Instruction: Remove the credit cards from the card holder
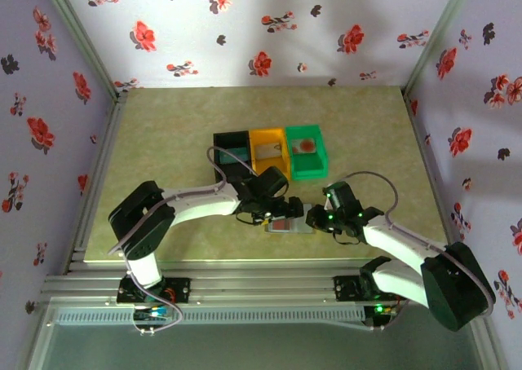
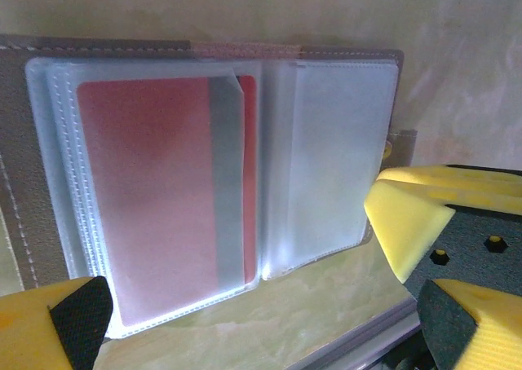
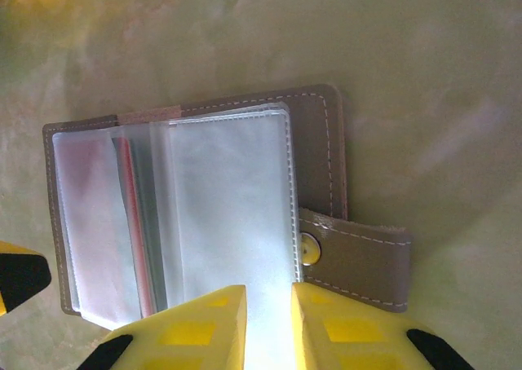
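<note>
Card holder (image 1: 287, 224) lay open on the worktop (image 1: 163, 134), flat, clear sleeves up. The left gripper (image 2: 261, 309) hung right over it, jaws spread wide, one finger over the holder's left side, the other near its right edge, and nothing between them. A red card (image 2: 163, 182) with a grey stripe sat tucked in a pocket on the holder's left page. The right gripper (image 3: 269, 305) was in at the holder's edge just beside the snap strap (image 3: 351, 260), jaws nearly together but not yet closed on a clear sleeve (image 3: 232, 207). Beyond the holder, well apart from it, stood three bins in a row: the black bin (image 1: 231, 168) with a teal card, the orange bin (image 1: 269, 165) with a greyish card, the green bin (image 1: 306, 168) with a pale card (image 1: 306, 146) bearing a red blot.
</note>
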You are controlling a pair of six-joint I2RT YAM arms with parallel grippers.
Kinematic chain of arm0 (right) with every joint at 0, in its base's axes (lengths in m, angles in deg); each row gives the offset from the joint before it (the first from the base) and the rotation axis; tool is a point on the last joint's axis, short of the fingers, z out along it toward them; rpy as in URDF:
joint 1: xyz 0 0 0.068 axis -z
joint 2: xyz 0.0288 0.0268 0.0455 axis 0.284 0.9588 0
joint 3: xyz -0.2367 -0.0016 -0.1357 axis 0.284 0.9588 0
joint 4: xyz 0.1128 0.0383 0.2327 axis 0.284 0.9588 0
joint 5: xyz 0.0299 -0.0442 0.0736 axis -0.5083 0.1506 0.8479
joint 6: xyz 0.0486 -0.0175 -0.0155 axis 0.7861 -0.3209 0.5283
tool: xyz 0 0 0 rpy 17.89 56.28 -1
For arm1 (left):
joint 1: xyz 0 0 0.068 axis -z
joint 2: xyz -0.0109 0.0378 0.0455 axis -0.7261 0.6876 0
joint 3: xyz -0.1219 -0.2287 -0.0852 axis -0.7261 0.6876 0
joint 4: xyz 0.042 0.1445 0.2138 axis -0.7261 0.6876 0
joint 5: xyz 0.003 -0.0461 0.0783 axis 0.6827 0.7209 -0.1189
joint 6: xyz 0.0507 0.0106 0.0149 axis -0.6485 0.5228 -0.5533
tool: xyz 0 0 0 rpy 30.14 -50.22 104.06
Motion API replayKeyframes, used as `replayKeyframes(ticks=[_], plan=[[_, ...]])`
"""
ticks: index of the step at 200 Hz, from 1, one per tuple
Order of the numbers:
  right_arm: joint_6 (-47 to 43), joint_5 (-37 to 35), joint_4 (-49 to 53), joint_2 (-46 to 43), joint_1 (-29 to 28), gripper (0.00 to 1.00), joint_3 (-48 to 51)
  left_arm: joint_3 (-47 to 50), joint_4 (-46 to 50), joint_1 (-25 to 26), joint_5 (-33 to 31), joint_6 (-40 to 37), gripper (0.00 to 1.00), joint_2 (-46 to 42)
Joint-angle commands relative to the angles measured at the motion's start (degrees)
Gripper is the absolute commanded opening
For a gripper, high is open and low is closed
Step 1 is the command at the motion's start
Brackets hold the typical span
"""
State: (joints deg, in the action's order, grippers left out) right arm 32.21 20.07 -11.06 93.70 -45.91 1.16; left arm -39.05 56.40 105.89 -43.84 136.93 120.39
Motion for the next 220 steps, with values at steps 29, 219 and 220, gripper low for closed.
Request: replayKeyframes(ticks=[29, 219, 220], plan=[[0.8, 0.4, -1.4, 1.4, -0.5, 0.22, 0.5, 0.4, -0.4, 0.7, 1.0, 0.8, 1.00, 1.9], [1.1, 0.7, -3.3, 3.4, -0.4, 0.21, 1.1, -2.0, 1.4, 1.1, -0.7, -0.5, 1.00, 3.8], [1.1, 0.7, -3.4, 3.3, -0.5, 0.21, 1.1, -2.0, 1.3, 1.1, -0.7, -0.5, 1.00, 3.7]])
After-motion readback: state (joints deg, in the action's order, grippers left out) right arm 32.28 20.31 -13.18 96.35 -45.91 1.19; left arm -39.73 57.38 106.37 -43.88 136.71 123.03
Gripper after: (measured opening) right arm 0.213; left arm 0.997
